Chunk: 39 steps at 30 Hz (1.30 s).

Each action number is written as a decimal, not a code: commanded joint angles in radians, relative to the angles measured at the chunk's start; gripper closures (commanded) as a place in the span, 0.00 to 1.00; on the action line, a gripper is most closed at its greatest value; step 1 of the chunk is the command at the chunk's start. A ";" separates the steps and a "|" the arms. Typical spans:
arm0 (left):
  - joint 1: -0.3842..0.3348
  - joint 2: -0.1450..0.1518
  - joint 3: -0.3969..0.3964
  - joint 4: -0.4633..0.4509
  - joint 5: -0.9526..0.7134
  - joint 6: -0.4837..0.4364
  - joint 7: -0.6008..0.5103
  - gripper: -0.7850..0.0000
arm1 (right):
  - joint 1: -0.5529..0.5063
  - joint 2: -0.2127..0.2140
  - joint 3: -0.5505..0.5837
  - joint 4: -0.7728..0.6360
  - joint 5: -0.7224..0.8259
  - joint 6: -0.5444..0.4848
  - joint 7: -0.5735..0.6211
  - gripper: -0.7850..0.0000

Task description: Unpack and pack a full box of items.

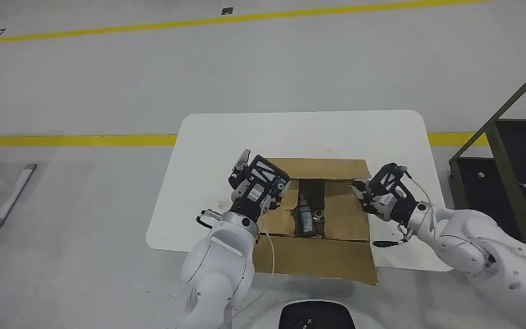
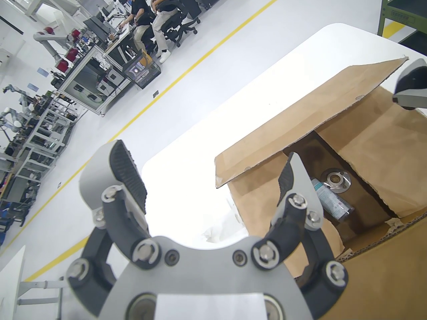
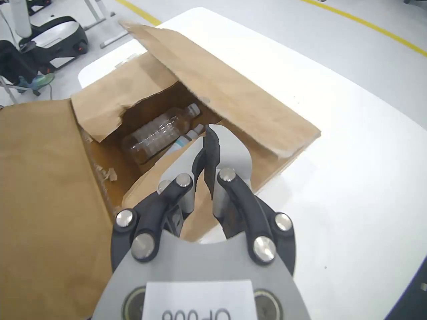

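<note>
Left hand (image 2: pixel 206 154) spread wide (right hand (image 3: pixel 208 144) pinched).

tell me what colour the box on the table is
Plain brown cardboard, inside and out. The box shows best in the right wrist view.

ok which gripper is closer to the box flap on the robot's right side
Right. The right gripper is closed just above that right flap; the left gripper hangs open on the opposite side of the box, across the opening.

A green-framed rack (image 1: pixel 493 177) stands beside the white table (image 1: pixel 329 132).
</note>
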 commanded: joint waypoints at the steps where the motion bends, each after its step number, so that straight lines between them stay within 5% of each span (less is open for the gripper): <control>1: 0.002 0.001 -0.005 -0.003 0.002 0.005 -0.002 0.00 | 0.068 -0.020 -0.054 0.039 -0.014 0.032 0.011 1.00; 19: 0.007 0.005 -0.026 -0.006 -0.001 0.014 -0.006 0.00 | 0.439 -0.178 -0.227 0.452 0.179 0.177 -0.077 1.00; 33: 0.001 0.008 -0.030 0.011 -0.020 0.006 -0.006 0.00 | 0.539 -0.246 -0.295 0.633 0.229 0.126 0.063 1.00; 39: -0.007 0.009 -0.026 0.015 -0.017 0.000 -0.004 0.00 | 0.495 -0.233 -0.220 0.576 0.203 0.038 -0.074 1.00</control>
